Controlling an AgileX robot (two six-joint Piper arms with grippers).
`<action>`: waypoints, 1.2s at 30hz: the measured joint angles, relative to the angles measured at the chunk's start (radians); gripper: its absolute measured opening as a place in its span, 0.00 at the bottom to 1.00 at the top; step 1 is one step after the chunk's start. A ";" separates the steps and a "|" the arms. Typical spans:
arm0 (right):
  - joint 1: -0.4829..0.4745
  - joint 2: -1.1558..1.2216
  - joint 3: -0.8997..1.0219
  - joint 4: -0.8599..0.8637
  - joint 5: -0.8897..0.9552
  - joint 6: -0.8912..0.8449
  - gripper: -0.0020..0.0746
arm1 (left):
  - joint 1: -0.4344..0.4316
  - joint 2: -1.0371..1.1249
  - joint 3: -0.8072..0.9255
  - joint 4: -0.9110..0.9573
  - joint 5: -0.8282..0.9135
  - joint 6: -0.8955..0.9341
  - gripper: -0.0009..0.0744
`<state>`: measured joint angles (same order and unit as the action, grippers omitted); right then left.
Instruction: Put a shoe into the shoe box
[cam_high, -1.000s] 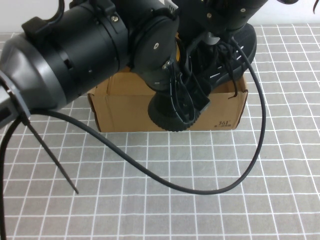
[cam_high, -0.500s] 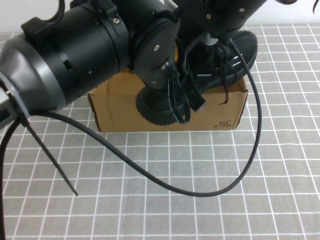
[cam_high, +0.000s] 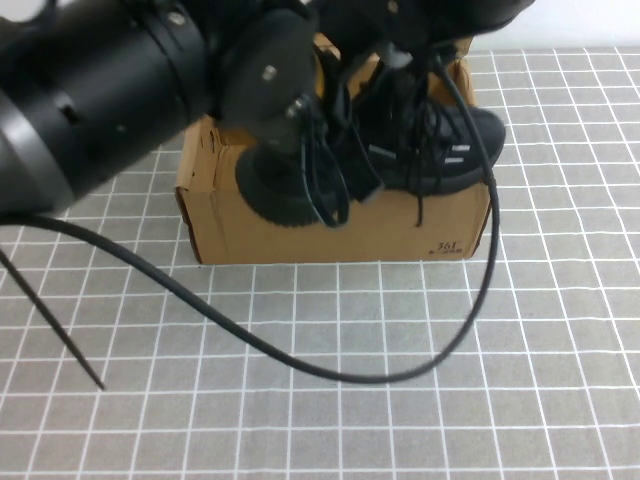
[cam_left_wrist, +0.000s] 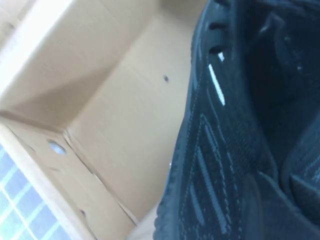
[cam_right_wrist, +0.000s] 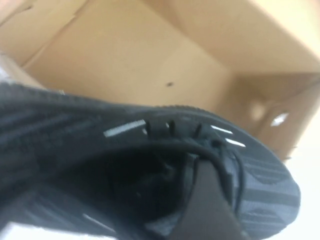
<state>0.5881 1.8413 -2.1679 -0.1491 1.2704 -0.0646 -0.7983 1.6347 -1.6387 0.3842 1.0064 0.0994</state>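
Observation:
The black shoe (cam_high: 440, 160) hangs over the front edge of the open brown shoe box (cam_high: 250, 235), heel and ridged sole to the left, toe to the right, laces dangling. Both arms crowd over it and hide most of the box opening. In the left wrist view my left gripper (cam_left_wrist: 270, 220) is shut on the shoe (cam_left_wrist: 220, 150) at its collar, above the box floor (cam_left_wrist: 125, 125). In the right wrist view my right gripper (cam_right_wrist: 210, 205) is open and closing on the shoe (cam_right_wrist: 260, 170), one finger inside its mouth, over the box interior (cam_right_wrist: 125, 55).
A black cable (cam_high: 340, 375) loops over the grey gridded table (cam_high: 560, 400) in front of the box. A thin cable tie (cam_high: 60, 340) sticks out at the left. The box's "361" print (cam_high: 447, 246) faces me.
The shoe has shifted slightly to the left over the box. The heel has swung left and the shoe now lies flatter across the box's front edge.

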 joint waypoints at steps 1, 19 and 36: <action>0.001 -0.006 0.000 -0.019 0.000 0.000 0.56 | 0.007 -0.004 0.000 -0.004 -0.013 0.013 0.06; -0.081 -0.119 -0.006 -0.208 -0.002 0.040 0.01 | 0.240 -0.007 0.006 -0.262 -0.160 0.503 0.06; -0.187 -0.304 0.290 -0.032 -0.002 0.065 0.01 | 0.465 0.137 -0.104 -0.805 -0.210 1.159 0.06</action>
<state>0.4008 1.5368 -1.8783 -0.1811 1.2687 0.0000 -0.3337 1.7720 -1.7424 -0.4211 0.7962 1.2582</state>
